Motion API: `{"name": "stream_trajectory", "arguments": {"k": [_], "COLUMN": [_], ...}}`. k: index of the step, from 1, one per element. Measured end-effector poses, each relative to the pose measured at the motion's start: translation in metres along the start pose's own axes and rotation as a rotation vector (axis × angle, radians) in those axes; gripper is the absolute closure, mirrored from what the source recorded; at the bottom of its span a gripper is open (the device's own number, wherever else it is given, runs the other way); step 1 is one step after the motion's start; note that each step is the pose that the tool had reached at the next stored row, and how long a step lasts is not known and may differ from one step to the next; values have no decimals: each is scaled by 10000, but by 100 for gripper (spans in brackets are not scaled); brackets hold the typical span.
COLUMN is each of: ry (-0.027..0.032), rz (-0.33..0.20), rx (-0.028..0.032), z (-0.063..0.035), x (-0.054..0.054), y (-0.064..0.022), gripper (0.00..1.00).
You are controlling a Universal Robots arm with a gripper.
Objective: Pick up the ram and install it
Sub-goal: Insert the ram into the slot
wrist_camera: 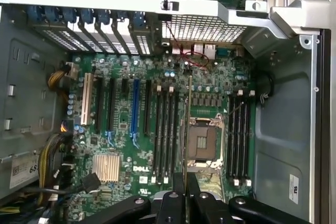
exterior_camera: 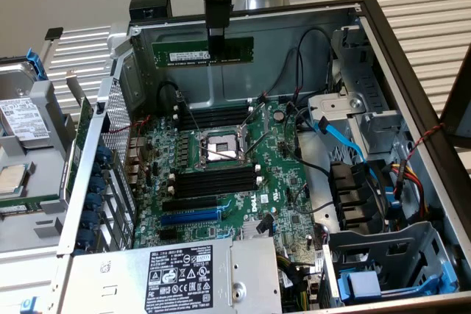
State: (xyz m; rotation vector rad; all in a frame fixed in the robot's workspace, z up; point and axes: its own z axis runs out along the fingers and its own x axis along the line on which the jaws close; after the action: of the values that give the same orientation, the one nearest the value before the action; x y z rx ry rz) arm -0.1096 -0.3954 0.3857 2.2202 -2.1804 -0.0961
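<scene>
You have an open computer case [exterior_camera: 412, 93] lying on its side on a slatted tabletop [exterior_camera: 419, 5], taking up most of the exterior view. The green motherboard [exterior_camera: 283, 174] covers the case floor at the centre of the frame. A grey power supply [exterior_camera: 184, 277] with a black label sits along the lower edge. A drive assembly [exterior_camera: 29, 130] lies outside the case at the exterior view's left.

On the board, two banks of long black memory slots run across the frame, one [exterior_camera: 213, 117] above the processor socket [exterior_camera: 221, 146] and one [exterior_camera: 213, 182] below it. A blue expansion slot [exterior_camera: 190, 217] lies just below the lower bank. A blue cable [exterior_camera: 342, 137] runs along the case's inner wall at the exterior view's right.

The ram [exterior_camera: 184, 54] is in the upper centre of the frame. It hangs level in front of the case's rear wall, well above the board and touching no slot.

The gripper [exterior_camera: 216, 55] comes down from the top edge and is closed narrowly on the ram near the middle of its length.

In the wrist view the ram [wrist_camera: 189, 129] shows edge-on as a thin line. It runs parallel to the memory slots, and it lines up between one bank and the socket. The gripper [wrist_camera: 186, 179] pinches it from both sides.
</scene>
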Motion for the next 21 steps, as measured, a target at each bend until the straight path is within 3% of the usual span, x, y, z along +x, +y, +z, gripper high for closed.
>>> {"name": "stream_trajectory", "arguments": {"k": [10, 21], "ry": [-6, 0], "rz": [-1, -132], "rx": [16, -6], "z": [165, 203], "x": [7, 54], "y": [8, 12], "gripper": [87, 87]}}
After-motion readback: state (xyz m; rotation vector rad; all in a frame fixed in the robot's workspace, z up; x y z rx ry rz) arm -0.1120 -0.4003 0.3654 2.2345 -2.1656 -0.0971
